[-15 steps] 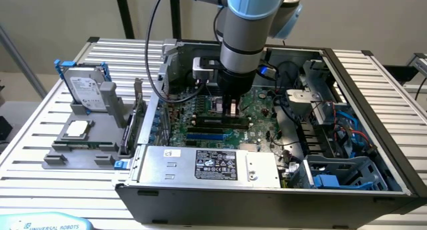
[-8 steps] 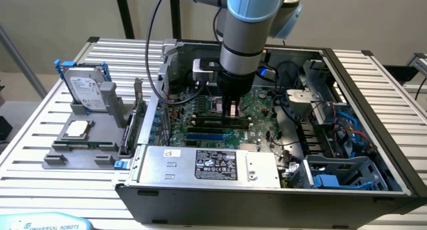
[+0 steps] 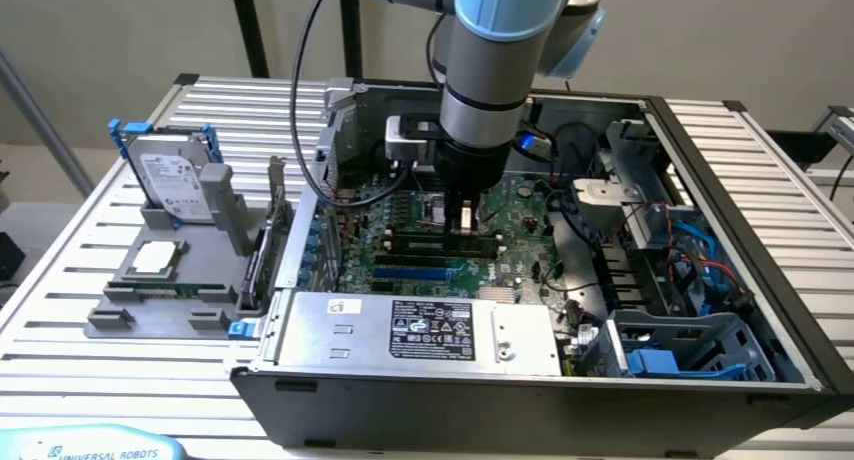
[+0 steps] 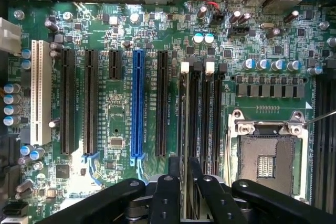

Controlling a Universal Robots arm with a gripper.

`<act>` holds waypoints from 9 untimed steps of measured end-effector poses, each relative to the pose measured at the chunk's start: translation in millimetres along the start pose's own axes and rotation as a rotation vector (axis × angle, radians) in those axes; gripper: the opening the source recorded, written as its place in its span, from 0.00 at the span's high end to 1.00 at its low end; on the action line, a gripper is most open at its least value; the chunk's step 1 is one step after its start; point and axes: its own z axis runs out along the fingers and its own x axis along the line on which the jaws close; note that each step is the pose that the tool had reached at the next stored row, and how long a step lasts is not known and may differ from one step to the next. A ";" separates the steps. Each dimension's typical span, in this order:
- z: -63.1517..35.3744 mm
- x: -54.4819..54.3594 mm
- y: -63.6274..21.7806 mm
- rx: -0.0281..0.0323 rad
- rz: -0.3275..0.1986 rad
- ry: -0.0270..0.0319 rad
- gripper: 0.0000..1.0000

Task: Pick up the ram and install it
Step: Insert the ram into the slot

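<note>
The gripper [image 4: 185, 190] is being shown low over the motherboard [image 4: 115, 103], at the near end of the memory slots [image 4: 202, 114]. Whether it is clasping or letting go cannot be told. The ram [image 4: 185, 205] is being judged to be the thin pale strip seen edge-on at the gripper, in line with the slot bearing a white latch [image 4: 184, 67].

For a good seating, the stick is being required upright and parallel to its slot, with the notch matched and the latches swung out. Pressure is being wanted straight down and even, never tilted. The CPU socket [image 4: 270, 156] just beside is being given clearance.

Farther off, outside the case, a green strip [image 3: 174, 288] is lying in the grey fixture [image 3: 114, 320]. Whether that is another module cannot be told.
</note>
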 end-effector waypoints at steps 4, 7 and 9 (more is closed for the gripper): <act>-12.2 -0.3 0.5 -0.0026 0.000 -0.0001 0.78; -14.5 -0.4 0.6 -0.0026 0.000 -0.0018 0.78; -15.1 -0.4 0.7 -0.0026 0.000 -0.0049 0.80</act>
